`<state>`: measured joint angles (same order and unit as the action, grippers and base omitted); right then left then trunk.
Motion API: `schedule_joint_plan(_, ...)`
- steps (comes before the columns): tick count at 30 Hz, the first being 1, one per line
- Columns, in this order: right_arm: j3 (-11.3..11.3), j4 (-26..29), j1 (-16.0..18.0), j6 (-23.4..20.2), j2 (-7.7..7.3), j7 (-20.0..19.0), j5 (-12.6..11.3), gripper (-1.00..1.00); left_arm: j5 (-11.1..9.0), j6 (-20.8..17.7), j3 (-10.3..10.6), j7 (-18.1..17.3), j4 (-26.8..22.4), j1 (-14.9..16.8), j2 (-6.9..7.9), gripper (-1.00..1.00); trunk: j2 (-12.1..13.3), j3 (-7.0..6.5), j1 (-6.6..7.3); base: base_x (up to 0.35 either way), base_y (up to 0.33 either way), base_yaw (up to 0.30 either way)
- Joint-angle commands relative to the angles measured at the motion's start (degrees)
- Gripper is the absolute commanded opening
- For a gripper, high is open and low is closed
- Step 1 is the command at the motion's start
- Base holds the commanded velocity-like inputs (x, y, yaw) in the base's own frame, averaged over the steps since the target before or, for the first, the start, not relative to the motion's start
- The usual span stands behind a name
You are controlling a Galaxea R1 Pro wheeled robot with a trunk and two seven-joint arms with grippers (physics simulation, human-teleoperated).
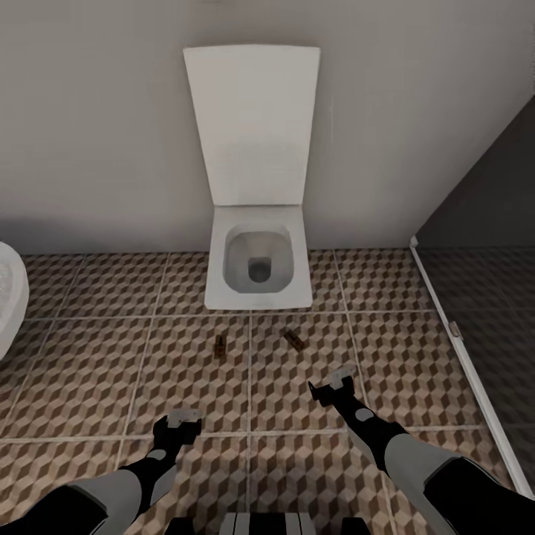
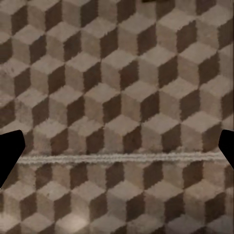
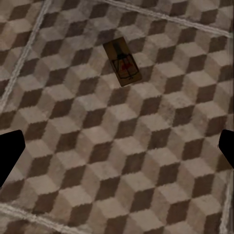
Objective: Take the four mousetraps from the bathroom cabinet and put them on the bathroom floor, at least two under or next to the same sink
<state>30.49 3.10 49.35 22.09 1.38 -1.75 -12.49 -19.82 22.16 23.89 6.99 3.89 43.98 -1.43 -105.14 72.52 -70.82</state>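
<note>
The bathroom floor (image 1: 96, 386) spreads below a white toilet (image 1: 258, 267) at the far wall. Two mousetraps lie on the tiles just near of it, one left (image 1: 220, 345), one right (image 1: 294, 339). The left gripper (image 1: 180, 421) and right gripper (image 1: 332, 383) hover spread apart and empty. I judge two traps still wait in the cabinet, and two must go beside the sink.
</note>
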Motion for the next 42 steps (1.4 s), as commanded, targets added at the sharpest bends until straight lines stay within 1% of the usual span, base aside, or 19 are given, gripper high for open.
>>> schedule_joint_plan(1, 0.4, -0.1, 0.0, 0.2, 0.01, -0.2, -0.6, 1.0, -0.3, 0.3, 0.5, 0.1, 0.2, 0.1, -0.07, 1.0, 0.4, -0.25, 0.23, 0.0, 0.0, 0.0)
schedule_joint_plan(35, 0.4, -0.1, 0.0, 0.3, 0.02, -0.2, -0.6, 1.0, -0.3, 0.3, 0.5, 0.1, 0.2, -0.7, -0.23, 1.0, 14.0, -9.51, 7.7, 0.0, 0.0, 0.0)
schedule_joint_plan(42, 0.4, -0.1, -0.7, 0.4, -0.11, -0.2, -0.6, 1.0, -0.3, 0.3, 0.5, 0.1, 0.3, -1.1, -0.24, 1.0, 16.8, -11.42, 9.23, 0.0, 0.0, 0.0)
